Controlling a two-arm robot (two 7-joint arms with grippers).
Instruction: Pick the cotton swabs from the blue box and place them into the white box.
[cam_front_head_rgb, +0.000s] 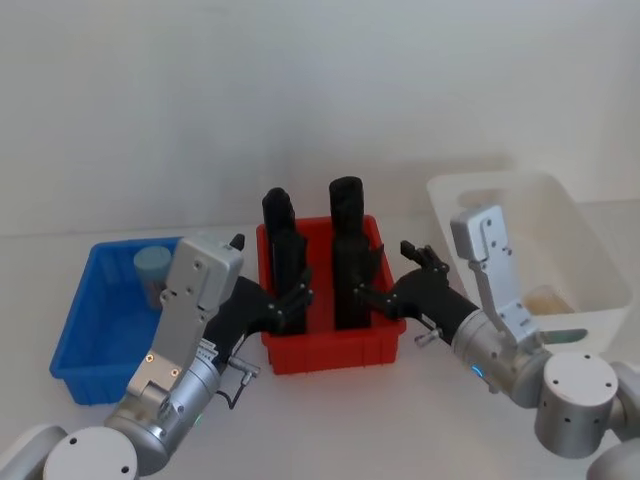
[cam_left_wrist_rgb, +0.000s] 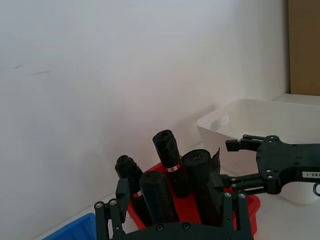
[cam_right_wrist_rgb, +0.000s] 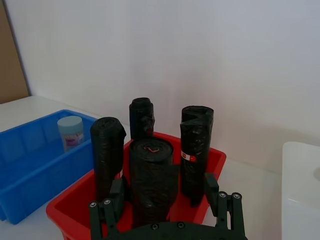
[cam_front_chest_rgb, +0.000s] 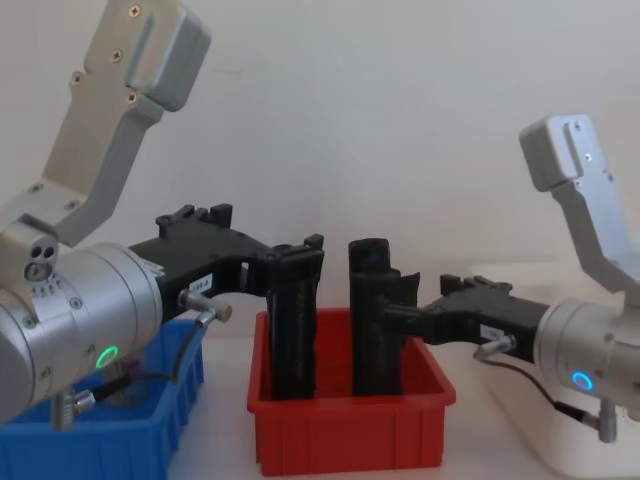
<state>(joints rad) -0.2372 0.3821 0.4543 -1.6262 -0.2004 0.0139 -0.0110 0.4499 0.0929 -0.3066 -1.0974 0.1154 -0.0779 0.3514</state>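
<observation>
**Clerk:** Head view, list it.

**Robot:** Item: one jar of cotton swabs, pale blue lid, upright in the far part of the blue box on my left. Item: my left gripper, over the near left edge of the red bin, well right of the jar, fingers apart, holding nothing. Item: my right gripper, at the red bin's right rim, fingers spread, empty. Item: white box, far right; something pale lies on its floor, which I cannot identify.

**Clerk:** Left wrist view?

**Robot:** My left fingertips at the near edge, apart; black rolls standing in the red bin just beyond. A corner of the blue box, the white box behind, and my right gripper entering from the side, jaws parted.

**Clerk:** Right wrist view?

**Robot:** It gives the jar plainly: against the blue box's far wall, beyond the four black rolls, well apart from my right fingertips.

**Clerk:** Chest view?

**Robot:** Both grippers level with the rolls' upper halves, one on each side of the red bin. The blue box's front wall sits low behind my left arm.
</observation>
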